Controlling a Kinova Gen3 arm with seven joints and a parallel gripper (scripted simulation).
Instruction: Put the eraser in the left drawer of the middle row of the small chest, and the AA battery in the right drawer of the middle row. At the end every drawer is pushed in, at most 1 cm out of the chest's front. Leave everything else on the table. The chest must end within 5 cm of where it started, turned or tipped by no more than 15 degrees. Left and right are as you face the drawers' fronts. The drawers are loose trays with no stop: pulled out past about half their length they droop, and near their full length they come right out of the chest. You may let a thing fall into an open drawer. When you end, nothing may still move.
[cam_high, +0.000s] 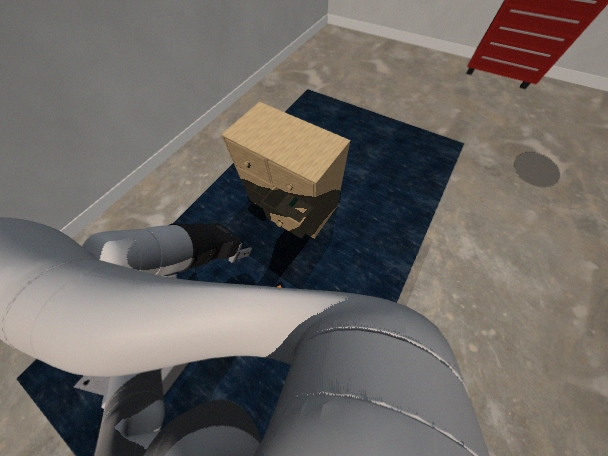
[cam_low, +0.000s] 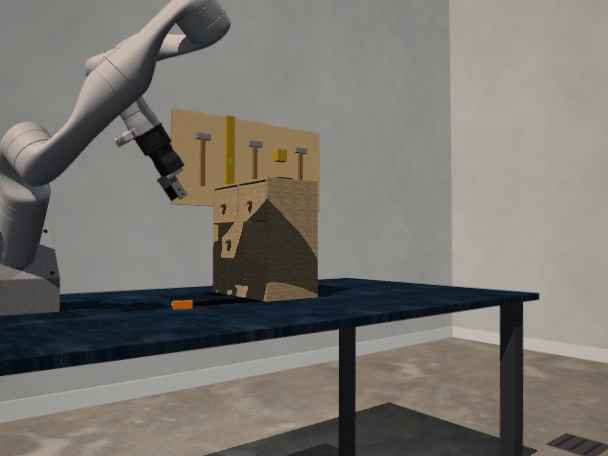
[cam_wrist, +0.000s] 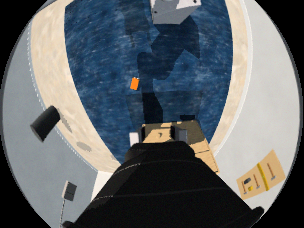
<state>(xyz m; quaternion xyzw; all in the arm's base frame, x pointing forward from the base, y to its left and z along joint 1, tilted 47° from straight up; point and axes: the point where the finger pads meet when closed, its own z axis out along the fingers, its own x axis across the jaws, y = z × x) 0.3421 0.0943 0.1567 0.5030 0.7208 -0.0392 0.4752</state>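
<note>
The small wooden chest (cam_high: 287, 160) stands on the dark blue table top; it also shows in the side view (cam_low: 265, 237). One middle-row drawer (cam_high: 285, 210) is pulled out, on the right half as I face the fronts, and a small green thing (cam_high: 295, 201), seemingly the battery, lies in it. An orange block (cam_low: 182, 304), seemingly the eraser, lies on the table in front of the chest; it also shows in the wrist view (cam_wrist: 134, 84). My gripper (cam_low: 175, 190) is open and empty, in the air in front of the chest at the height of its top row, apart from it.
A pegboard with hammers (cam_low: 245, 155) hangs on the wall behind the chest. My arm's base (cam_low: 25, 280) stands at the table's left end. A red rack (cam_high: 535, 35) stands on the floor far off. The table's near edge runs along the front.
</note>
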